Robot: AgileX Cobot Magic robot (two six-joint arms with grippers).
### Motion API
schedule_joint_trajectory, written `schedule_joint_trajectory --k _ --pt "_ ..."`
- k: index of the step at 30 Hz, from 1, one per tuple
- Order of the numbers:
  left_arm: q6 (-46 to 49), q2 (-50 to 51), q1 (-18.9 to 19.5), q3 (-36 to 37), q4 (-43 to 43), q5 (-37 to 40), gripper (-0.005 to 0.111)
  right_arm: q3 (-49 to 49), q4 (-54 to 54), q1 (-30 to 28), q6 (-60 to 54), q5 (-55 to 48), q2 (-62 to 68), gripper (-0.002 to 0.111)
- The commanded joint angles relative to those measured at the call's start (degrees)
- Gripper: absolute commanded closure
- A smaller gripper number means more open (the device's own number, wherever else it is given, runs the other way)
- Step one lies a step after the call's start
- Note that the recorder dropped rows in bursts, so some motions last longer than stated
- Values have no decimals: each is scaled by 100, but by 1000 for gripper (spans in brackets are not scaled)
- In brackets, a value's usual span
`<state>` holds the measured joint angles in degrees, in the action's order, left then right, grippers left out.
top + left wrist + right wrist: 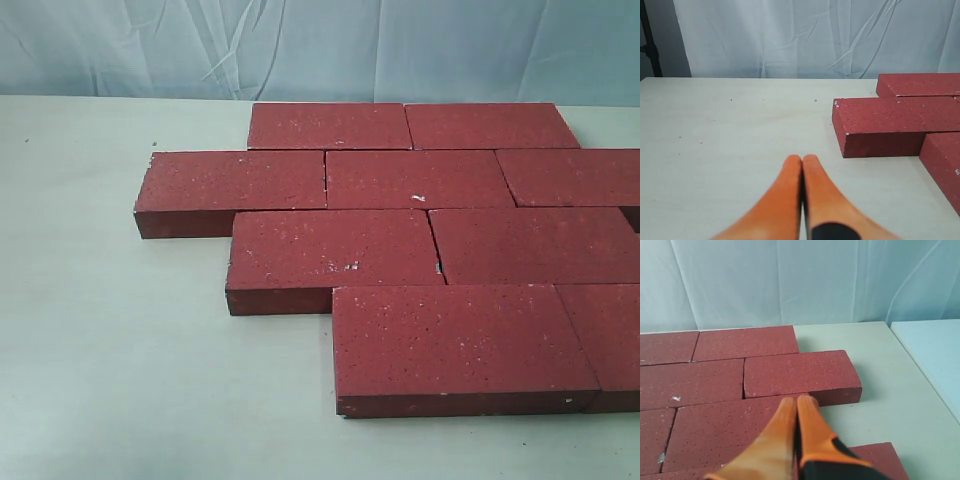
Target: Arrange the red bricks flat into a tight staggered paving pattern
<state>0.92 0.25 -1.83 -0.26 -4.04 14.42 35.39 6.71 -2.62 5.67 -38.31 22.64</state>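
**Item: red bricks** [420, 180]. Nine counted in the exterior view, all lying flat on the pale tabletop [120, 350], towards its right side. There are four rows: two far, three, two, two near. Each row is offset sideways from the next so the end joints do not line up, which judges as the staggered bond the task asks for. Long joints are closed; a slight chink shows at the end joint of the third row.

**Left gripper** [801, 160]. Orange fingers pressed together, holding nothing, over bare tabletop left of the bricks and apart from them.

**Right gripper** [796, 401]. Fingers likewise pressed together, empty, poised over the paving.

**Backdrop:** pale creased curtain [150, 50].

**Markings:** none legible; only white and grey specks on the brick faces.

**Status (judged):** pattern looks essentially complete.
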Motion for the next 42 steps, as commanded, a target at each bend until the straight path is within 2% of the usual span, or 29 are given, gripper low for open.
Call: schedule_joint_trajectory --k 1,21,33,42 --pt "-36 -25 5 26 31 -27 107 -23 55 -27 -342 26 -107 109" --pt "-36 -25 5 26 31 -27 107 -67 -431 -27 -521 111 -283 109" --pt "-36 -25 5 26 31 -27 107 -2055 -522 -27 -521 1459 -1645 109" --pt "-36 -25 5 26 31 -27 107 -3150 -522 -27 -521 1488 -2264 109"
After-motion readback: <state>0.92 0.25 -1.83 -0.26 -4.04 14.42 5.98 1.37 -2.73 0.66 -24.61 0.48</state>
